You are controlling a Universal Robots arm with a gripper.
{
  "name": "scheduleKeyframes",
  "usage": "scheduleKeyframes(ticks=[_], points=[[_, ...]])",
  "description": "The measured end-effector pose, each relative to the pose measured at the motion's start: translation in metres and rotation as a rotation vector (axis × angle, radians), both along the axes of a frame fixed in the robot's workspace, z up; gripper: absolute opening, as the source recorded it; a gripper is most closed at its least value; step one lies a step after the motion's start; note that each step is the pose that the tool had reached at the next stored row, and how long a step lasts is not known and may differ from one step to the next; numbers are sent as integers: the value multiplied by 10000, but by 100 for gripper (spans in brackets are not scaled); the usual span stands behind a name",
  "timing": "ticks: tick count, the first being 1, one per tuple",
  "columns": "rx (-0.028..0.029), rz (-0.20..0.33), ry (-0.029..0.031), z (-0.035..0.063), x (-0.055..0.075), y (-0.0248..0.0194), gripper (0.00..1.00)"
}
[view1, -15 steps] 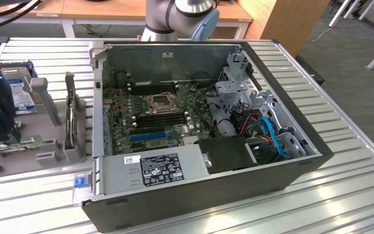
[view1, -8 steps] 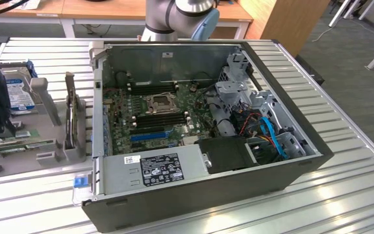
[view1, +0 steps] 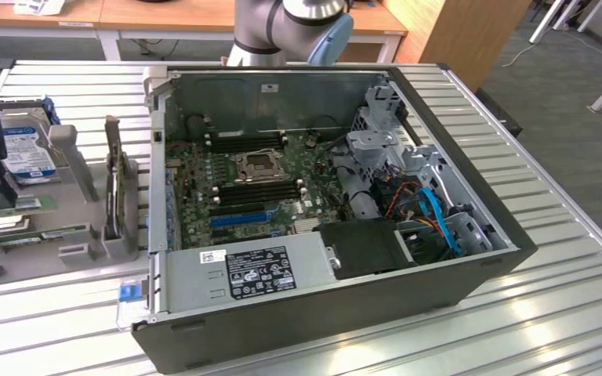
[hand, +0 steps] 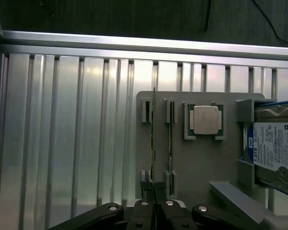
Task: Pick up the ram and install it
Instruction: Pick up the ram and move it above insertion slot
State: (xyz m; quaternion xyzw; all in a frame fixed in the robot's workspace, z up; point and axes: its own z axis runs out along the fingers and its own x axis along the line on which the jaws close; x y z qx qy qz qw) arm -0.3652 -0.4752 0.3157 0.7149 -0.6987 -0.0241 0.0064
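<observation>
Ram [hand: 153, 143]: a long, thin green circuit-board stick, seen edge-on. It lies along the slot pair of the pale grey moulded holder [hand: 201, 163] that sits farthest from the processor. The line of the stick runs straight in between the fingers of my hand [hand: 155, 208], which is clenched almost flat. I read that as a grasp on the ram. The stick's far end overshoots the holder's rim, so I judge it somewhat raised. Whether it is clear of the slots, I can't tell.

Neighbours: a second green stick [hand: 170, 143] stands in the next slot pair, just beside and parallel. Beyond it sits the square silver processor chip [hand: 205, 120] in its recess. Past that is the silver hard drive with the blue label [hand: 273, 148], held in brackets.

Doing this step well, as I judge it:
- Hold the board upright and square.
- Move only along the line of the grey slot uprights [hand: 145, 110].
- Any twist would rake the second stick or snag an upright.

Edges and room:
- The ribbed aluminium surface [hand: 62, 143] lies bare on the side away from the processor, out to its raised edge rail [hand: 134, 45]. That is the open side.
- The processor side is crowded.
- In the exterior view, the open black computer case [view1: 495, 196] lies on the exterior view's right of the holder, with its near steel wall [view1: 157, 157] standing between them.
- Inside the case, the black memory slots [view1: 259, 190] sit close to the processor socket.
- Cables and a drive cage crowd the exterior view's right.
</observation>
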Motion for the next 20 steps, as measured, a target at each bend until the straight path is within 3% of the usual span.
scheduleKeyframes(ticks=[20], points=[[0,0,0,490,0,0,12]])
